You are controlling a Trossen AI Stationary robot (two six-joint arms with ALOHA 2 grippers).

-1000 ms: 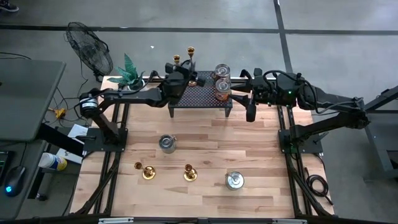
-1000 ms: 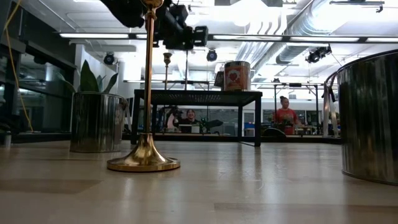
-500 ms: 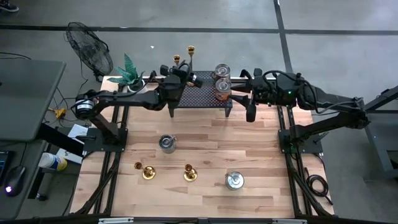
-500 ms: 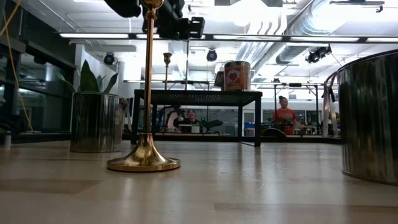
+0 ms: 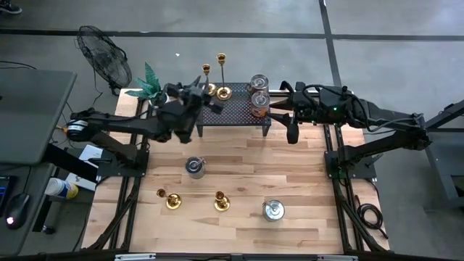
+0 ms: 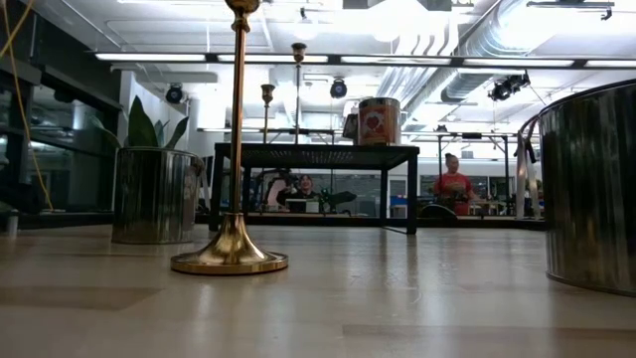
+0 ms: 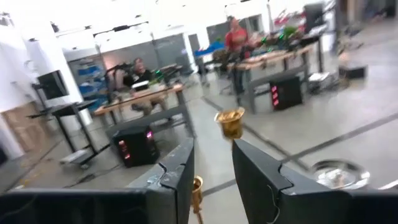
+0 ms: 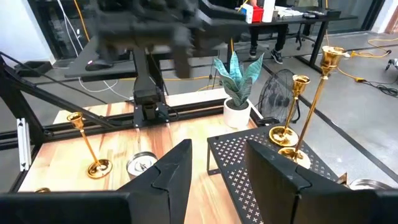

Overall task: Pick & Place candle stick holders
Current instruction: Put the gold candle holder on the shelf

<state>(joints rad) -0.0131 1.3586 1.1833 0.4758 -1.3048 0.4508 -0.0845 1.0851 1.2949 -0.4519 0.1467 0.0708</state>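
Observation:
Two gold candle stick holders stand by their round bases on the far left corner of the black perforated stand [image 5: 235, 110]: a tall one [image 5: 222, 76] and a shorter one [image 5: 206, 72]. Two more holders [image 5: 172, 201] [image 5: 221, 202] stand on the wooden table near its front. My left gripper [image 5: 208, 100] hovers by the stand's left end, open and with nothing between its fingers; the left wrist view shows the tall holder's cup [image 7: 231, 122] beyond my left gripper [image 7: 211, 149]. My right gripper [image 5: 278, 107] waits at the stand's right end, open and empty [image 8: 217, 149].
Two cans [image 5: 258, 83] [image 5: 258, 106] sit on the stand's right half. Two metal tins [image 5: 194, 167] [image 5: 273, 210] stand on the table. A potted plant [image 5: 149, 83] is at the far left corner. People sit and stand in the room behind [image 6: 456, 182].
My left gripper has drawn back from the tall holder on the stand, going toward the table's left edge and up, rolling a little. The tall holder stays upright on the stand, its stem now clear of the gripper. My right arm has kept still.

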